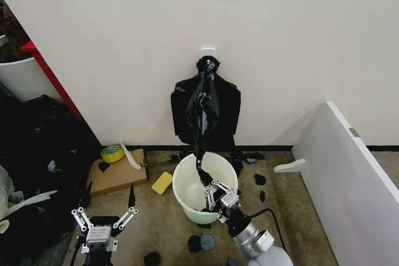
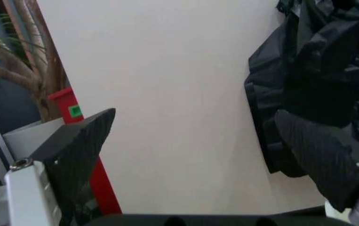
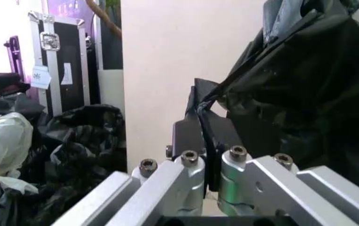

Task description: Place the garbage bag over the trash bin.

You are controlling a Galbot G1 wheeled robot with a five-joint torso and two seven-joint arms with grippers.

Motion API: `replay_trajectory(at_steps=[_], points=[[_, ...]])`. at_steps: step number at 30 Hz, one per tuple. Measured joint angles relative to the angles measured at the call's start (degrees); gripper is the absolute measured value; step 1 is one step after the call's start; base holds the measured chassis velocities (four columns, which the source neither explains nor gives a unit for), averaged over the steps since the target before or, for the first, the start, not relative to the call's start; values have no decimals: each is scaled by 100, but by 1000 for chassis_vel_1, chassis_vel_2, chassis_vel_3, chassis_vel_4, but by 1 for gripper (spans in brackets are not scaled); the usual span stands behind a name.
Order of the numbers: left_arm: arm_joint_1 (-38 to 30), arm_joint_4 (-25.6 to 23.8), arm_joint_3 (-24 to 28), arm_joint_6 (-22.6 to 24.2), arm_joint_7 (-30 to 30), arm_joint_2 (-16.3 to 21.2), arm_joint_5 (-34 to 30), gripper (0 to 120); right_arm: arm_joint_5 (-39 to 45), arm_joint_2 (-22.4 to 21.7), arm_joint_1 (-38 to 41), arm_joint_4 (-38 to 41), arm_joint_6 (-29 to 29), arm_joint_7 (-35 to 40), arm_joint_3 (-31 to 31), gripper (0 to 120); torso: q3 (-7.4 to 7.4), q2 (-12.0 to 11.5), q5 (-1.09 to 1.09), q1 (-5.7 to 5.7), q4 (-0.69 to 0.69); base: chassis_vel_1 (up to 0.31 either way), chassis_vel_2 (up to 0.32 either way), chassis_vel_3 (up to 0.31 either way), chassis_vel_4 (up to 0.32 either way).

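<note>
The round white trash bin (image 1: 184, 205) stands on the floor by the wall. The garbage bag (image 1: 202, 109), glossy and black, hangs stretched from the bunched top of a flat black bundle (image 1: 225, 111) on a wall hook down to my right gripper, above the bin. My right gripper (image 1: 208, 187) is over the bin's near rim, shut on the bag's lower end. The right wrist view shows its fingers (image 3: 195, 136) pinching the black plastic (image 3: 292, 89). My left gripper (image 1: 105, 217) hovers open low on the left, apart from the bin. Its fingers (image 2: 79, 141) are spread in the left wrist view, holding nothing.
A yellow tape roll (image 1: 112, 152), cardboard (image 1: 115, 177) and a yellow sponge (image 1: 162, 183) lie left of the bin. Black scraps (image 1: 260, 179) dot the floor. A white board (image 1: 349, 172) leans on the right. A tub beside the wall panel's red edge (image 1: 25, 76) and dark bags (image 1: 37, 147) crowd the left.
</note>
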Motion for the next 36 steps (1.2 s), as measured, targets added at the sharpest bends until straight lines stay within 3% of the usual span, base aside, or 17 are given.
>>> replay_trajectory(at_steps=[10, 36], points=[[-78, 8, 13, 27, 22, 30, -84, 100, -428, 95, -253, -66, 375, -92, 23, 0, 0, 0, 0, 0, 0, 0, 0, 0, 0], [-196, 56, 39, 26, 20, 50, -150, 100, -823, 34, -322, -225, 671, -312, 181, 0, 0, 0, 0, 0, 0, 0, 0, 0, 0]])
